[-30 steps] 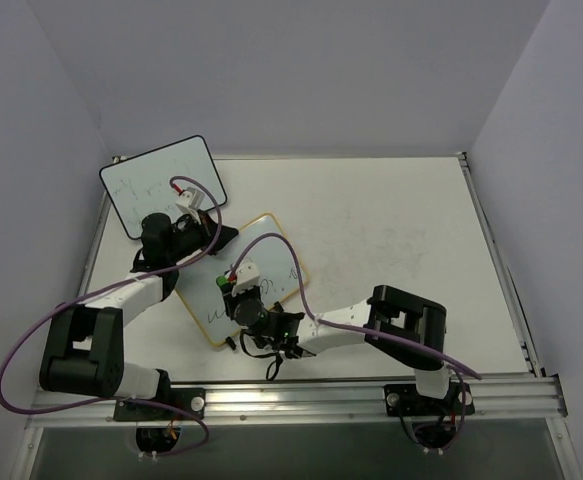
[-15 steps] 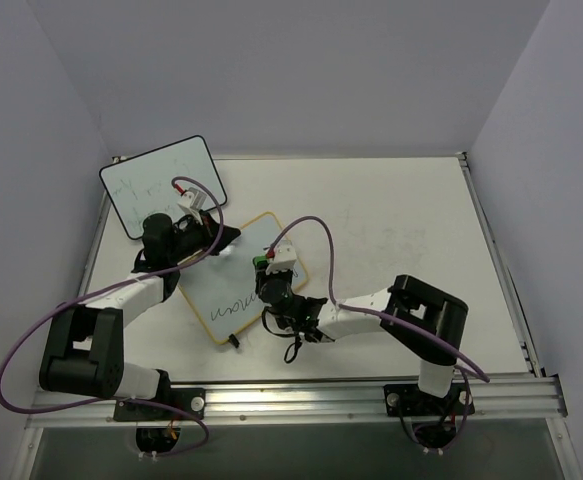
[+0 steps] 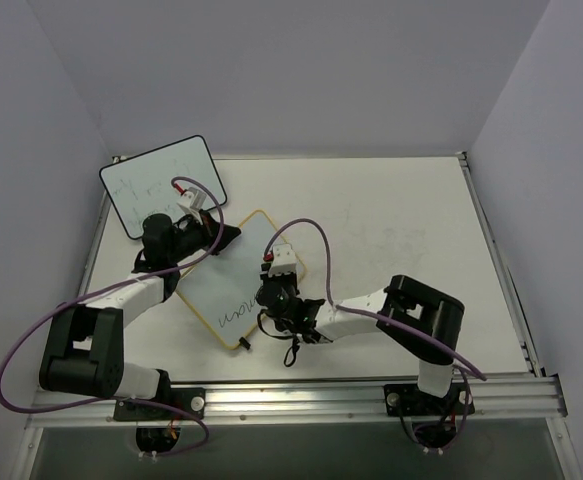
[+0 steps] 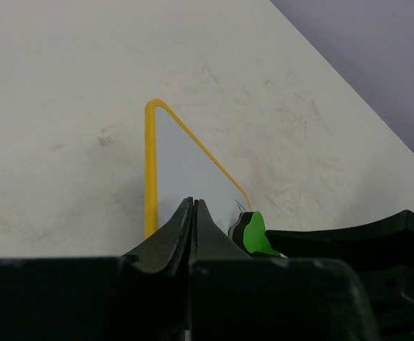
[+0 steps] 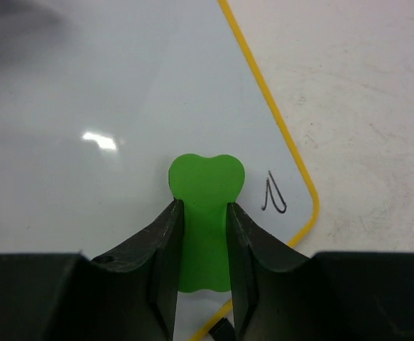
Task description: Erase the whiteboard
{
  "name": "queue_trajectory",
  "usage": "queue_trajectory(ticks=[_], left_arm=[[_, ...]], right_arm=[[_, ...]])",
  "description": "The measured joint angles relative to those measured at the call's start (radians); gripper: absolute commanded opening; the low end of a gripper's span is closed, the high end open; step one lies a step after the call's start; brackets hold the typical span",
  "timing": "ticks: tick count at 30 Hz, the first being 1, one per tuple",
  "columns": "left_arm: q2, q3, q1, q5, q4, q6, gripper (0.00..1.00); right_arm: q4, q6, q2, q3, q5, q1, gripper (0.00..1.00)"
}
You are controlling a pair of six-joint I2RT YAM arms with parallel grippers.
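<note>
The whiteboard (image 3: pixel 233 268), white with a thin yellow frame, lies flat on the table, left of centre. Black scribbles (image 3: pixel 233 315) remain on its near part. My left gripper (image 3: pixel 233 237) is shut, and its tips (image 4: pixel 194 204) hover over the board (image 4: pixel 185 160) near its far corner. My right gripper (image 3: pixel 269 285) is shut on a green eraser (image 5: pixel 205 206) and holds it on the board surface (image 5: pixel 86 85), near its right edge. A small black mark (image 5: pixel 274 195) lies just right of the eraser. The eraser also shows in the left wrist view (image 4: pixel 253 233).
A second whiteboard with a black frame (image 3: pixel 161 188) leans at the back left corner, behind my left arm. A black clip foot (image 3: pixel 246 345) sticks out at the yellow board's near corner. The scuffed white table (image 3: pixel 401 230) has grey walls around it.
My right gripper has moved with the eraser from the board's near left part to its right side. Some scribbles on the right part are gone. The board has shifted slightly; my left gripper has stayed.
</note>
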Motion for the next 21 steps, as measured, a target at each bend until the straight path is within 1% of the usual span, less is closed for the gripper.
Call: queue_trajectory(ticks=[9, 21], left_arm=[[-0.016, -0.026, -0.010, -0.011, 0.010, -0.004, 0.02], [-0.055, -0.051, -0.047, -0.073, 0.003, 0.000, 0.02]], right_arm=[[0.035, -0.037, 0.023, 0.008, 0.026, 0.109, 0.00], [0.172, -0.104, 0.081, 0.047, -0.050, 0.217, 0.00]])
